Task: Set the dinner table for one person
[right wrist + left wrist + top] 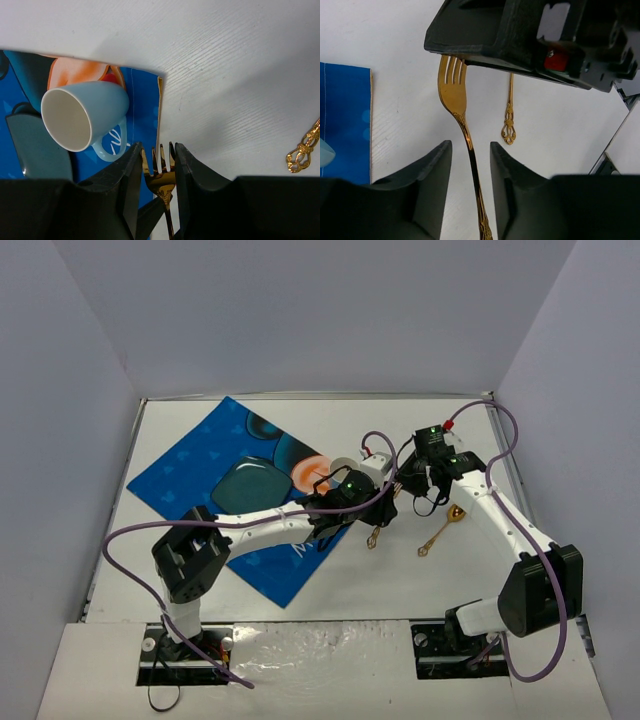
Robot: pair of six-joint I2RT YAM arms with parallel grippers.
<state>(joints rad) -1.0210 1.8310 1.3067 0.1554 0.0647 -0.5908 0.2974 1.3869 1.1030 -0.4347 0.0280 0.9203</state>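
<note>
Left wrist: my left jaws apart astride the light, stiff, slippery fork (452, 97); right jaws clamp its head; I'd pinch mid-handle.

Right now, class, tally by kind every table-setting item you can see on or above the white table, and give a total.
blue placemat: 1
teal plate: 1
light blue mug: 1
gold fork: 1
gold spoon: 1
total on or over the dinner table: 5

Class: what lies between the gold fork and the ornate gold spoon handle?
Nothing but bare matte-white tabletop separates slim gold metal fork and ornate spoon handle, per the left wrist view.
</note>
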